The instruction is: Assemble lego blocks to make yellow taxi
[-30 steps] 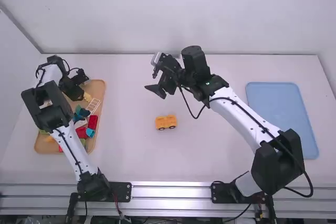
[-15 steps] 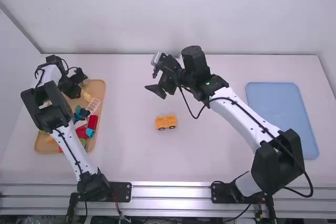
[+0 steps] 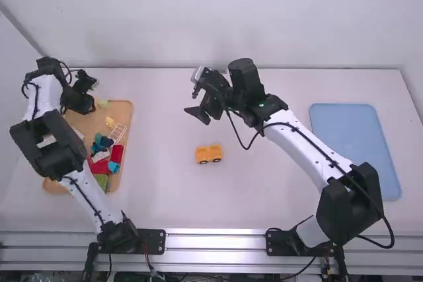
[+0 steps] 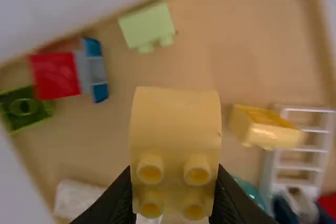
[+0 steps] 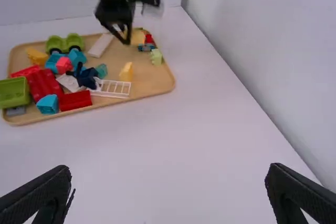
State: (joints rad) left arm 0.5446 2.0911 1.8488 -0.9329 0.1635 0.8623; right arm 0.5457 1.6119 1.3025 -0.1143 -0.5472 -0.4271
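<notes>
In the high view, my left gripper [image 3: 80, 100] hangs over the far left part of the wooden tray [image 3: 125, 111]. My left gripper [image 4: 173, 195] is shut on a pale yellow block [image 4: 176, 121], raised above the tray, its hollow studs facing the fingers' side. Another yellow piece [image 4: 270, 127] lies in the tray beside a white ladder-like piece [image 4: 296, 166]. A small yellow-orange car [image 3: 209, 154] with dark wheels stands mid-table. Beyond it, my right gripper [image 3: 197, 114] is held above the table, open with nothing between its fingers; in its wrist view the right gripper [image 5: 170, 182] stands wide.
The tray also holds a pale green block [image 5: 156, 56], red blocks [image 5: 44, 83], a green wheeled base [image 5: 64, 43] and several blue pieces. A blue flat tray [image 3: 355, 150] lies at the right. Walls stand behind the table and at its left.
My left arm has risen toward the camera, uncovering more of the tray's blocks. The right arm and the yellow-orange car have stayed put.
</notes>
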